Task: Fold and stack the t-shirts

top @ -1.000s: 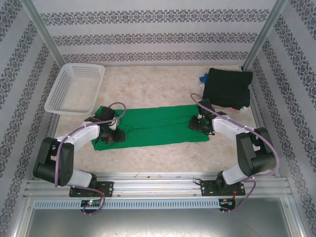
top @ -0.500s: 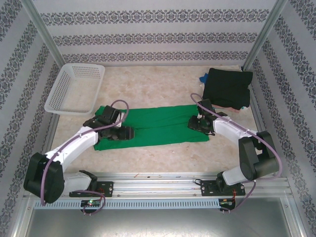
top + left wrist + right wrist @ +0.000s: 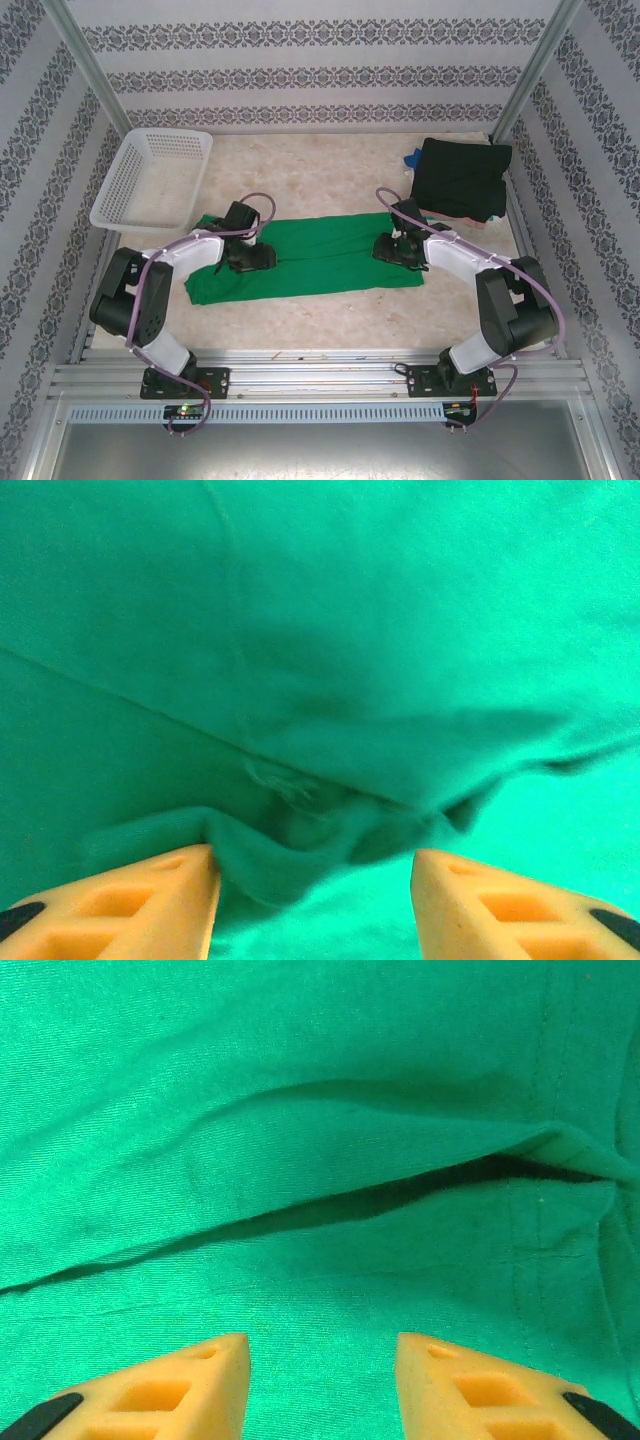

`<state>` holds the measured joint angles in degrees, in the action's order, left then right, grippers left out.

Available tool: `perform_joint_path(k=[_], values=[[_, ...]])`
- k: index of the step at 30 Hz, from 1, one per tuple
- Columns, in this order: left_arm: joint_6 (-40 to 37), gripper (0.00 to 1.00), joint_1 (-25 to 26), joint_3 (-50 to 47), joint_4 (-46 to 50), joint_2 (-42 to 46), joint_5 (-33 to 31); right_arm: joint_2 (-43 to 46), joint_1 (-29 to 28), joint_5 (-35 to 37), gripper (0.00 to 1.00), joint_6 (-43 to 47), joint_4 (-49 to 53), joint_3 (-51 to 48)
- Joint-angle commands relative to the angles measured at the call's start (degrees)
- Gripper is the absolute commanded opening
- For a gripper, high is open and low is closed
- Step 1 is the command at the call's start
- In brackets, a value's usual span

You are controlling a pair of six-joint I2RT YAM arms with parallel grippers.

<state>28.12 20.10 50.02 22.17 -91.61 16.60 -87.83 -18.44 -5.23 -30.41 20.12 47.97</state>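
Inward, both arms [image 3: 185,252] [image 3: 455,255] over green t-shirt [image 3: 320,255]

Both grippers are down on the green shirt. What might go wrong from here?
1. Left gripper: the green t-shirt is bunched in a wad between its open jaws; closing may grab a lump and wrinkle the fold.
2. Right gripper: a layered edge gapes just ahead; it may catch the top layer alone, so the fold peels open.
3. The folded black t-shirt lies close beside the right arm; a swing might nudge it.

Bare table [image 3: 320,170] between basket [image 3: 150,180], folded t-shirts [image 3: 462,178]
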Motion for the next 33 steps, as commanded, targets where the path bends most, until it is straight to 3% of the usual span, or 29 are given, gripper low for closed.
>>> perform_joint_path(k=[1,6,8,11,14,20,23,25,29,33], values=[[5.3,0.54,4.3,-2.8,-4.7,4.7,4.4,-1.4,1.4,-0.2,0.44,2.0,1.2,1.7],[11.0,0.55,8.3,-8.6,-10.6,9.5,6.3,-3.2,2.7,-1.5,0.45,4.1,4.5,5.6],[12.2,0.62,8.3,-10.4,-13.9,12.3,7.9,-3.0,2.5,-1.5,0.44,3.4,3.6,5.7],[7.9,0.71,7.7,-6.6,-6.6,16.0,0.2,-3.6,1.3,-1.3,0.45,2.7,3.3,6.7],[2.9,0.77,4.9,-2.2,1.1,16.1,-8.3,-5.0,-0.7,-0.7,0.45,2.9,3.5,8.4],[-1.0,0.77,-2.5,-2.1,-1.0,11.3,-10.2,-7.0,-4.1,0.6,0.48,3.1,3.1,10.4],[-0.4,0.71,-3.4,-2.1,-4.2,5.9,-5.7,-8.2,-4.1,1.5,0.5,3.7,4.1,11.8],[1.0,0.69,-2.5,-2.8,-7.7,3.8,-1.6,-8.7,-4.1,2.3,0.51,4.0,4.4,11.9],[4.2,0.67,5.2,-5.7,-13.4,4.8,-0.1,-8.3,-3.4,5.2,0.53,4.3,6.1,11.6],[8.3,0.67,8.7,-11.2,-13.8,10.4,1.0,-7.0,-1.9,5.4,0.54,4.5,6.5,11.9]])
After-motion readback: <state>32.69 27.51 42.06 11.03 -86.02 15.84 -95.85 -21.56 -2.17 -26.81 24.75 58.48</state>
